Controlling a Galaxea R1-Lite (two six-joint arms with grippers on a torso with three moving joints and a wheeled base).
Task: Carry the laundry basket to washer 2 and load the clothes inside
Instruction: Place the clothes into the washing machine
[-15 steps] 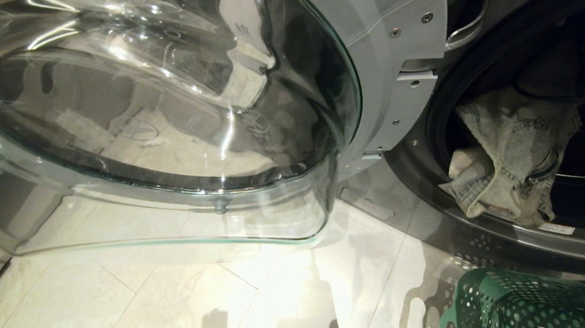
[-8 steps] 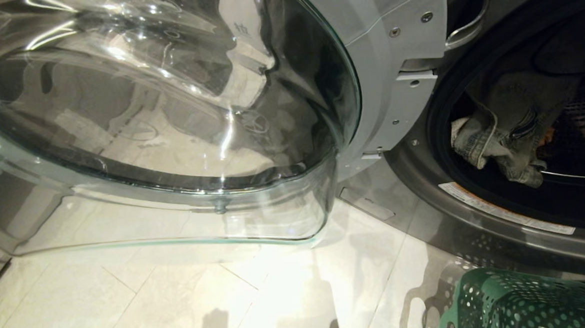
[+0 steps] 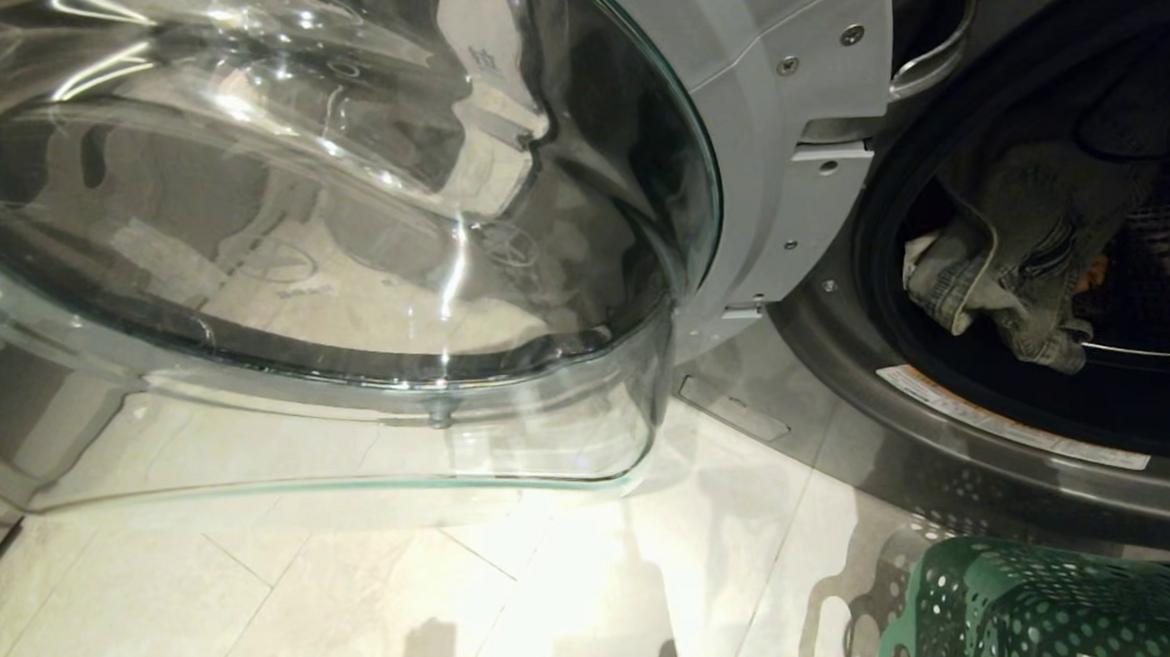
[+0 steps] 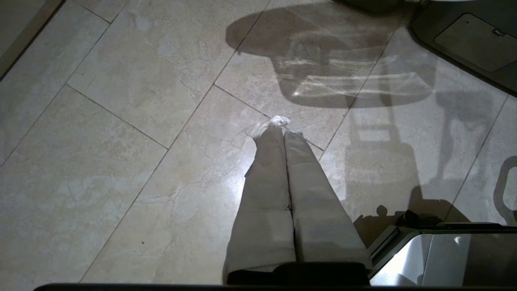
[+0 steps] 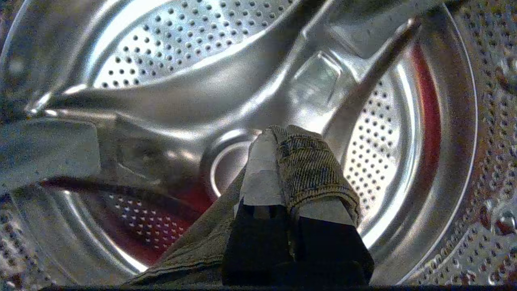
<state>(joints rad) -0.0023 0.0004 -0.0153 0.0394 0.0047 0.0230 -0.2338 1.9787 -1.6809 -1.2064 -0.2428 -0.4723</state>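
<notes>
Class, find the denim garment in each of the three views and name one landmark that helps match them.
Head view: denim garment hangs in the washer opening, right side.
Left wrist view: not in it; mostly floor tiles.
Right wrist view: garment centre, clamped in the right pincer.
Shared landmark: perforated drum.

Right tool (image 5: 284,161) closed tight; left tool (image 4: 282,129) closed, downward.

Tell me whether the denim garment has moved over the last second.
Yes. The denim garment hung over the washer's door rim a second ago; now it sits deeper inside the drum, clear of the rim.
</notes>
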